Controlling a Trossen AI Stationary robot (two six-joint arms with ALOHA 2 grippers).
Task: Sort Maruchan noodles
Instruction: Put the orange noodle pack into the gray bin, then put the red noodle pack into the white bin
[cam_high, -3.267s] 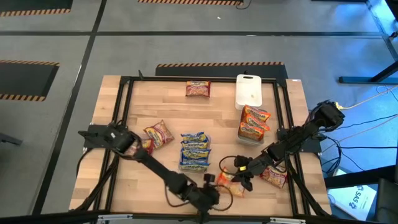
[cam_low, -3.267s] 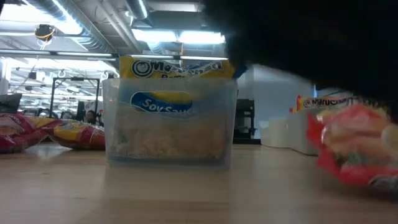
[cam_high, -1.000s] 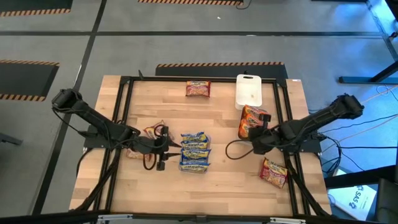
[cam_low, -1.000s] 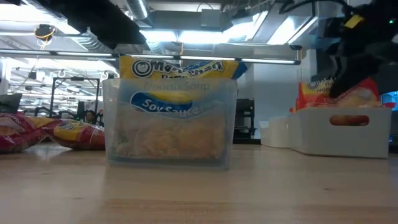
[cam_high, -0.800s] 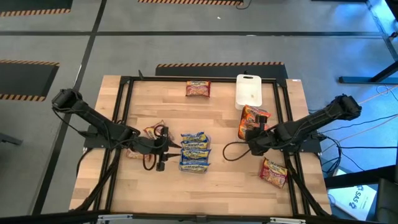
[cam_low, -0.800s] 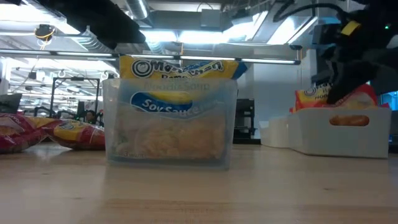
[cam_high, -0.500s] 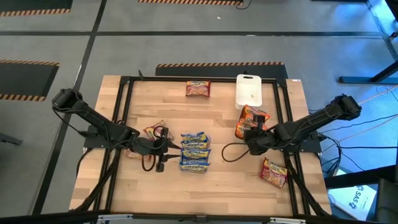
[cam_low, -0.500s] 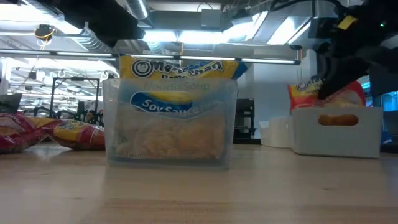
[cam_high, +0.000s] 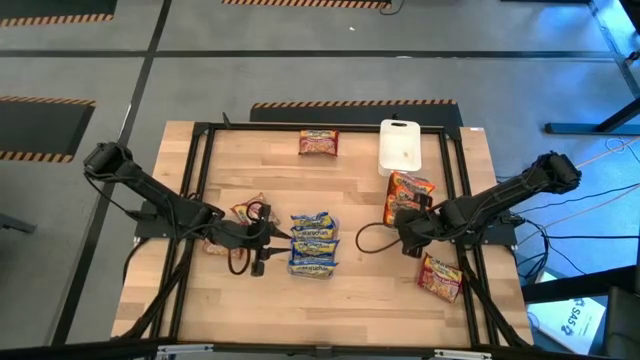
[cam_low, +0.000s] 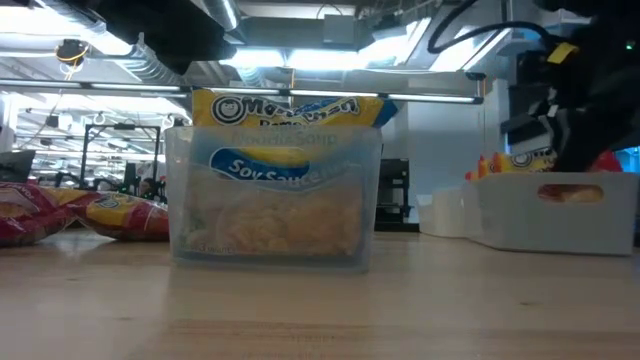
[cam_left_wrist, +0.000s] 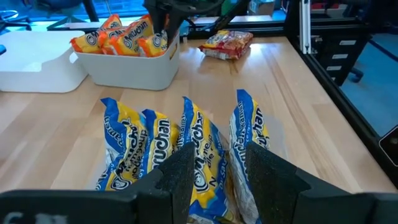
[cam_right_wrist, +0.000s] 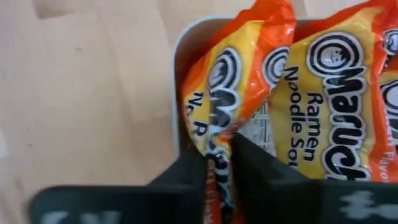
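Pale wooden desk (cam_high: 360, 300) carries a clear container (cam_low: 272, 195) of glossy blue-and-yellow packets (cam_high: 313, 243). Just beside it, the left pincer (cam_left_wrist: 214, 180) hovers part open, holding nothing. Right of that container, the right pincer (cam_right_wrist: 214, 163) grips an orange packet (cam_right_wrist: 231, 93) standing in a white bin (cam_left_wrist: 127, 65), its lower half hidden.

1. Light, matt wood grain is shown by the table (cam_high: 360, 290).
2. Glossy, crinkled plastic is seen on the blue-and-yellow packets (cam_left_wrist: 199, 149).
3. Smooth white plastic forms the bin (cam_left_wrist: 127, 65).
4. Translucent plastic forms the clear container (cam_low: 272, 235).
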